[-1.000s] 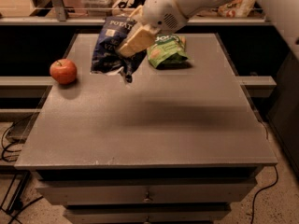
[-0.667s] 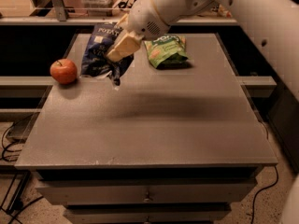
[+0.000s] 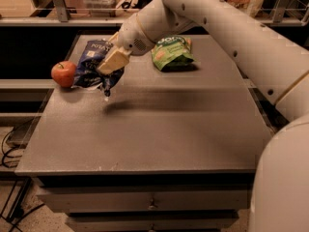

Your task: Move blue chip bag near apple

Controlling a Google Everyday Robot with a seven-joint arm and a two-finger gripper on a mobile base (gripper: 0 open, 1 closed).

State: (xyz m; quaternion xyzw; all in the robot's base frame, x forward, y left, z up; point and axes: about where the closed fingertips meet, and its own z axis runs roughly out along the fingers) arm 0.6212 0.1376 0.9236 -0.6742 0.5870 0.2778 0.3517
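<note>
The blue chip bag [image 3: 92, 65] is dark blue and crinkly with white lettering. It is tilted at the table's far left, its left edge right beside the red apple [image 3: 63, 73], which sits at the table's left edge. My gripper [image 3: 109, 70] is opening on the blue chip bag's right side, with one tan finger [image 3: 113, 61] across the front of the bag. The white arm [image 3: 227, 33] reaches in from the right. The bag's lower corner hangs just above the tabletop.
A smaller green snack bag [image 3: 172, 52] lies at the far middle of the grey table [image 3: 159, 129]. A shelf with clutter runs behind the table. Drawers sit below the front edge. Cables lie on the floor at the lower left.
My gripper has carried the blue chip bag leftward, away from the green bag and up beside the apple. The apple and green bag have not moved.
</note>
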